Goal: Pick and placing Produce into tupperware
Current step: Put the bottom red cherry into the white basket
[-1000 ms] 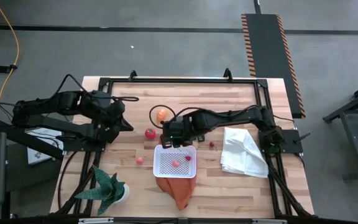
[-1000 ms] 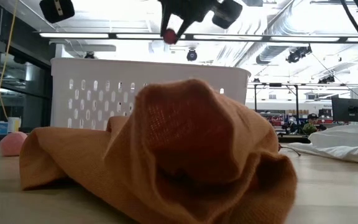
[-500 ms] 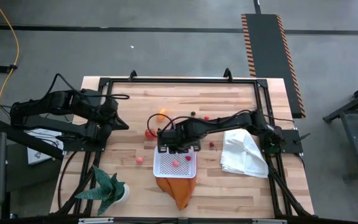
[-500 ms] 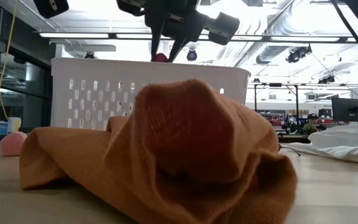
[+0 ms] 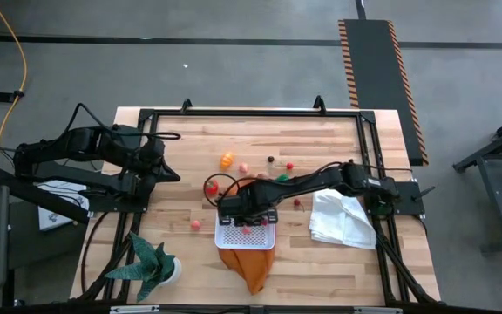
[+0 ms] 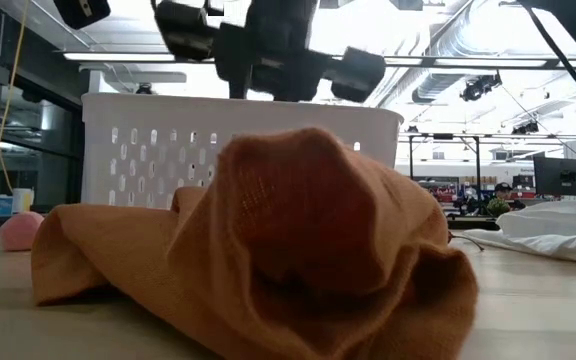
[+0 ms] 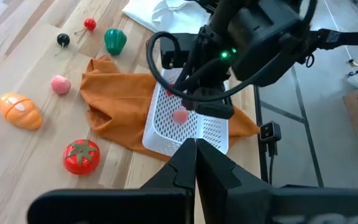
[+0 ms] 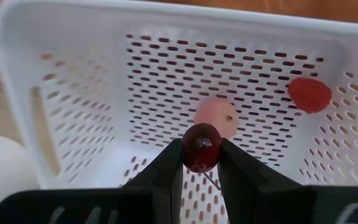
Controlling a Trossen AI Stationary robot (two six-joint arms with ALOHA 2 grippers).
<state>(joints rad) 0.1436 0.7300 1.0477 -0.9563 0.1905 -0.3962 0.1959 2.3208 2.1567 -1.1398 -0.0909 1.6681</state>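
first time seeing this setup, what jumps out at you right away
The right gripper hangs over the white tupperware, shut on a small dark red fruit, with a pink piece and a red piece already lying inside. An orange cloth bulges in front of the tupperware, and loose produce such as a tomato lies on the table nearby.

Illumination was even and diffuse, coming from overhead ceiling strip lights [image 6: 118,57] seen in the low view, where they flared white against the darker room. Shadows on the wooden table [image 5: 321,139] were soft and short. In the low view the nearby orange cloth [image 6: 268,250] appeared slightly soft. In the right wrist view the white tupperware [image 8: 73,37] was bright and blurred towards its near rim.
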